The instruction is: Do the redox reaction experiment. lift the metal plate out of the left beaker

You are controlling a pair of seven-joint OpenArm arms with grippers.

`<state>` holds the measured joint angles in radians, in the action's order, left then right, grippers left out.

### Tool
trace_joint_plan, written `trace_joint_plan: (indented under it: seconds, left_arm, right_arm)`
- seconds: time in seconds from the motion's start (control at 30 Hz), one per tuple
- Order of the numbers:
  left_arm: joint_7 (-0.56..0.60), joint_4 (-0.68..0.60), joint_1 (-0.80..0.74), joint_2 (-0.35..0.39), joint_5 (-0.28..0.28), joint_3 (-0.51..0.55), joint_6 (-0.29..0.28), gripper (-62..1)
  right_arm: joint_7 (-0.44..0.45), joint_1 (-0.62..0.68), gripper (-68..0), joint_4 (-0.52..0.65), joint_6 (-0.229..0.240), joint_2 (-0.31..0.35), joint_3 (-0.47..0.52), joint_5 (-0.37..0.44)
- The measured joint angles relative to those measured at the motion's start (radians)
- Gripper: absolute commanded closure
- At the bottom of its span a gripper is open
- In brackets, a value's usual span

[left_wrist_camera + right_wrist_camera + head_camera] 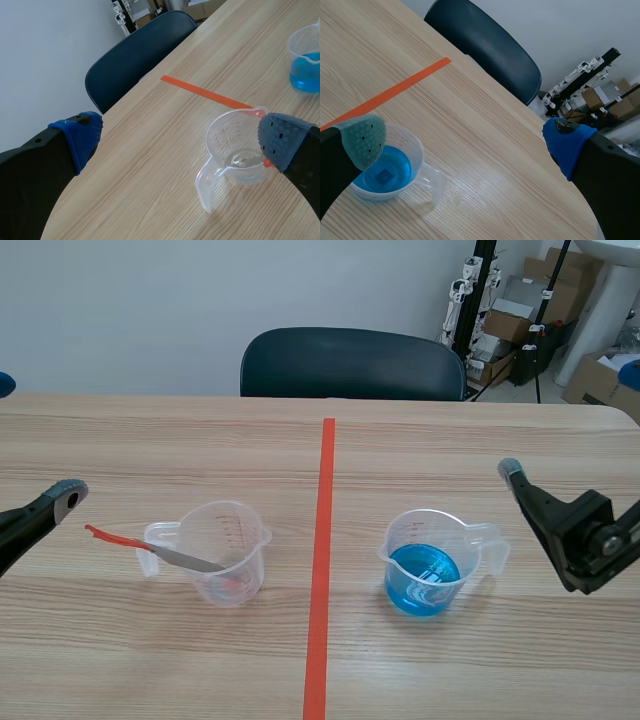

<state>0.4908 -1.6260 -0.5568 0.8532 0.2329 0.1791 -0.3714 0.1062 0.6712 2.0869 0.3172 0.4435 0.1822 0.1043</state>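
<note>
Thin, stiff, light metal plate (190, 560) leaning in left beaker (238, 538) is best pinched at its red outer end; left pincer (177, 137) is spread apart.

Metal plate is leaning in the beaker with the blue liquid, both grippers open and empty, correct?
Not quite. The scene view shows the metal plate leaning in the clear left beaker, not the beaker with blue liquid. The left gripper and right gripper are indeed open and empty.
</note>
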Motion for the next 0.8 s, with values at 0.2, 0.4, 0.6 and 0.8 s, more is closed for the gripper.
trace_joint_plan:
  seconds: [0.2,0.4,0.6,0.8]
  left_arm:
    - [0.000,0.000,0.000,0.000,0.000,0.000,0.000,-62.3]
    - [0.000,0.000,0.000,0.000,0.000,0.000,0.000,-62.3]
    - [0.000,0.000,0.000,0.000,0.000,0.000,0.000,-62.3]
    - [0.000,0.000,0.000,0.000,0.000,0.000,0.000,-62.3]
  right_arm:
    - [0.000,0.000,-67.9,0.000,0.000,0.000,0.000,0.000]
    - [0.000,0.000,-67.9,0.000,0.000,0.000,0.000,0.000]
    - [0.000,0.000,-67.9,0.000,0.000,0.000,0.000,0.000]
    - [0.000,0.000,-67.9,0.000,0.000,0.000,0.000,-0.016]
